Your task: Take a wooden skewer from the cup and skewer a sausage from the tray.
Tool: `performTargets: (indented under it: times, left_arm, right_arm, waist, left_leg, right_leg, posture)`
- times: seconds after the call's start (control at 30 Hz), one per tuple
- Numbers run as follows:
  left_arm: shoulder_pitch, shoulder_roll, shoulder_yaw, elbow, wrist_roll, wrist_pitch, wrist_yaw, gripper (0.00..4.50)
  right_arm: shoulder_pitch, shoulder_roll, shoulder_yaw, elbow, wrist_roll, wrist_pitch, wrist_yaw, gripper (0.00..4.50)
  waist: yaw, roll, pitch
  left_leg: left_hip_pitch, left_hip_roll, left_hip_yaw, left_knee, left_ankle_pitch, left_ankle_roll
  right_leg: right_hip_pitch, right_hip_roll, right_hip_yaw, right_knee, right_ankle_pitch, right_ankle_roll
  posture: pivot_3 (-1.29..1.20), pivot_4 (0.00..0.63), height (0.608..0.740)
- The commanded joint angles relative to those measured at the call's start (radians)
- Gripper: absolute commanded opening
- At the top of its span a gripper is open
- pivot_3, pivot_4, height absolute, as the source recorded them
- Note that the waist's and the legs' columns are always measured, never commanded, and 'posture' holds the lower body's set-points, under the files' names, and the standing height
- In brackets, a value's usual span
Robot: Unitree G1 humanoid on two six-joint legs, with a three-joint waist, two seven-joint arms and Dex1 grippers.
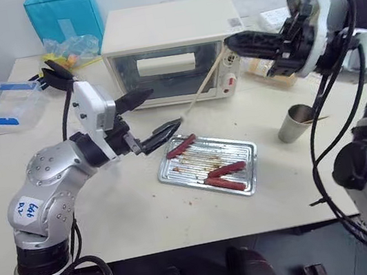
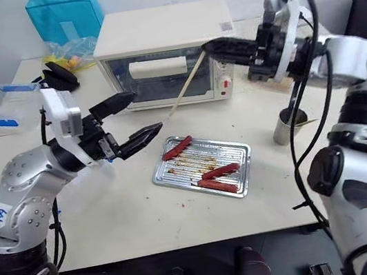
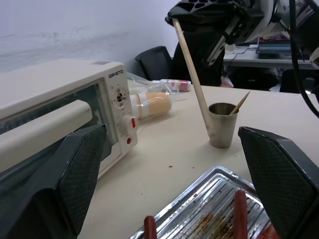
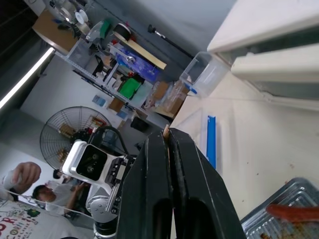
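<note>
My right gripper is raised in front of the oven, shut on the wooden skewer. The skewer slants down and left, and its free tip ends close to the lower fingertip of my left gripper. That gripper hangs open above the table, left of the tray, with nothing between its fingers. Three reddish sausages lie in the shiny tray: one at its far left, two near its right front. The cup stands right of the tray with another stick in it.
A cream toaster oven stands behind the tray. A clear blue-trimmed container sits at the table's far left and a teal bag behind it. Wrapped packets lie right of the oven. People show far off in the right wrist view.
</note>
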Motion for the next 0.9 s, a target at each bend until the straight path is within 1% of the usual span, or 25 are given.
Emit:
performTargets:
  times: [0.03, 0.27, 0.4, 0.63, 0.9]
  left_arm:
    - [-0.023, -0.021, -0.027, -0.007, 0.041, -0.045, 0.001, 4.50]
    - [-0.069, -0.106, -0.050, 0.050, 0.091, -0.093, 0.036, 4.50]
    - [-0.083, -0.136, -0.045, 0.067, 0.111, -0.114, 0.050, 4.50]
    - [-0.089, -0.131, -0.005, 0.059, 0.104, -0.118, 0.071, 4.50]
    - [-0.077, -0.103, 0.033, 0.016, 0.065, -0.075, 0.064, 4.50]
  right_arm:
    - [0.059, 0.029, 0.064, -0.141, 0.276, -0.171, -0.205, 0.02]
    - [0.099, 0.225, 0.043, -0.315, 0.288, -0.340, -0.379, 0.02]
    - [0.116, 0.295, 0.038, -0.384, 0.288, -0.382, -0.446, 0.02]
    - [0.158, 0.315, 0.031, -0.422, 0.288, -0.401, -0.494, 0.02]
    - [0.187, 0.293, 0.026, -0.422, 0.288, -0.392, -0.486, 0.02]
  waist:
    - [0.000, 0.000, 0.000]
    - [-0.003, 0.000, 0.000]
    - [-0.003, 0.000, 0.000]
    - [-0.004, 0.000, 0.000]
    - [-0.006, 0.000, 0.000]
  left_leg:
    - [0.000, 0.000, 0.000, 0.000, 0.000, 0.000]
    - [0.000, 0.002, 0.000, 0.000, 0.001, -0.001]
    - [0.000, 0.004, -0.001, 0.000, 0.000, 0.000]
    - [-0.001, 0.005, -0.001, 0.000, 0.000, 0.000]
    - [-0.001, 0.005, -0.004, 0.000, 0.000, 0.000]
  right_leg:
    - [0.000, 0.000, 0.000, 0.000, 0.000, 0.000]
    - [0.000, 0.001, 0.000, 0.000, 0.000, 0.000]
    - [0.000, 0.001, 0.000, -0.001, 0.000, 0.000]
    - [0.000, 0.001, 0.000, -0.001, 0.000, 0.000]
    - [0.000, 0.001, 0.000, -0.001, 0.000, 0.000]
  posture:
    - [0.00, 0.150, 0.740]
    - [0.00, 0.150, 0.740]
    - [0.00, 0.150, 0.740]
    - [0.00, 0.150, 0.740]
    - [0.00, 0.150, 0.740]
